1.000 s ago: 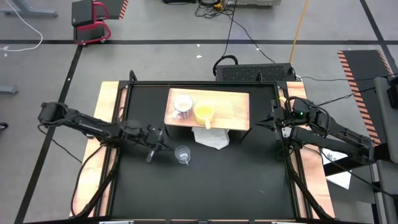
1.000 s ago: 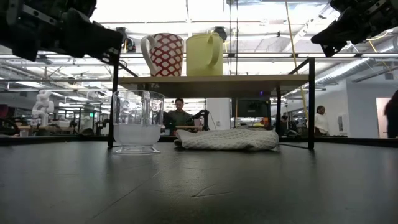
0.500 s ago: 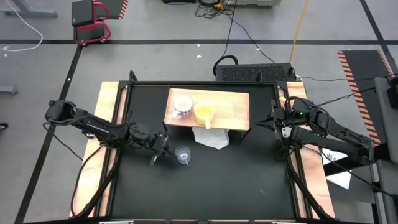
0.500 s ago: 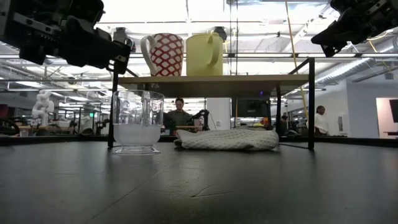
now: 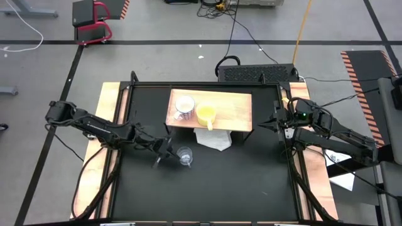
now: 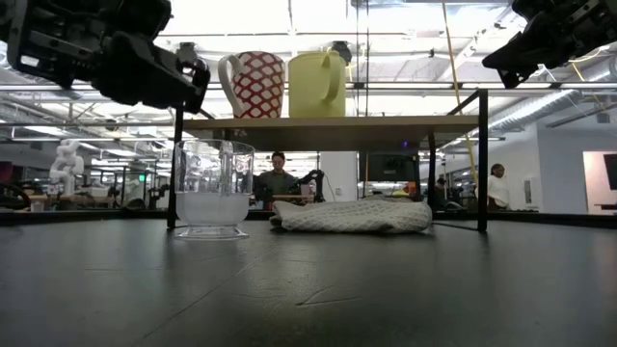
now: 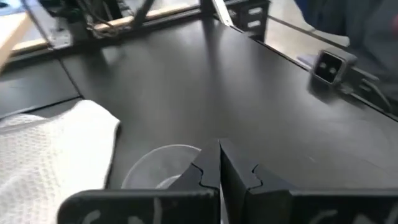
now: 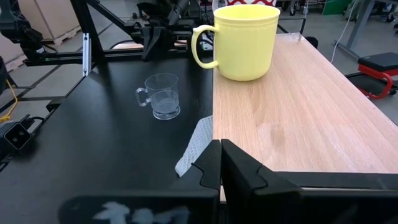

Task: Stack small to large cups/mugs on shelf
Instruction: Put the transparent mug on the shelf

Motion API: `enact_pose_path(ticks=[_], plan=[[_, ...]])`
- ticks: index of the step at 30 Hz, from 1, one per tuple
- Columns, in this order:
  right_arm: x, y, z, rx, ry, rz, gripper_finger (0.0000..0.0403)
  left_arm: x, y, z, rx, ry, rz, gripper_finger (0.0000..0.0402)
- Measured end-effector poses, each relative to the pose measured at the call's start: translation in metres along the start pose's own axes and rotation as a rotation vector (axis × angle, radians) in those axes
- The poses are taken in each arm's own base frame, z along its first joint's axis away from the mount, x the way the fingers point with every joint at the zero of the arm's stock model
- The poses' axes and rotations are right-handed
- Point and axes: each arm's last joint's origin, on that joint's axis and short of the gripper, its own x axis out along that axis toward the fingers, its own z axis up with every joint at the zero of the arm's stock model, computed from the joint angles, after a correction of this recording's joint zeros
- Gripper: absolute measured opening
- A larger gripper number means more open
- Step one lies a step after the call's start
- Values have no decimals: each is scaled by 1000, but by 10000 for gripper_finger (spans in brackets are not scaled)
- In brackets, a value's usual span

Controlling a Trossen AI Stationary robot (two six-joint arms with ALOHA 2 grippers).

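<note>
L gripper (image 5: 164, 152) hovered just beside the clear glass cup (image 5: 184, 156), fingers (image 7: 208, 171) pressed shut w/ nothing held. Cup, handled & see-through, stood on the matte black bench (image 5: 207, 188) in front of the shelf (image 5: 235, 110). On the shelf's pale wood top: white red-patterned mug (image 5: 184, 107), smooth yellow mug (image 5: 206, 114). White waffle-weave cloth (image 5: 212, 139) lay partly under it. R gripper (image 5: 274, 120) waited at the shelf's right end, fingers closed, empty.

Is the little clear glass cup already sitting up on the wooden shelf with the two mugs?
No, the glass cup stands on the black table in front of the shelf.
</note>
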Motion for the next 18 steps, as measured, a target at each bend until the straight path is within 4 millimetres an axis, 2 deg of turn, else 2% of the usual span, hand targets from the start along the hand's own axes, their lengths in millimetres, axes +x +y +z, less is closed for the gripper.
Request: enact_pose_path(ticks=[9,13,18], plan=[[0,0,0,0,0,0,0,0,0,2,-12,19,-35,1],[0,0,0,0,0,0,0,1,-1,0,-38,82,-46,1],[0,0,0,0,0,0,0,2,5,19,-21,136,-28,1]])
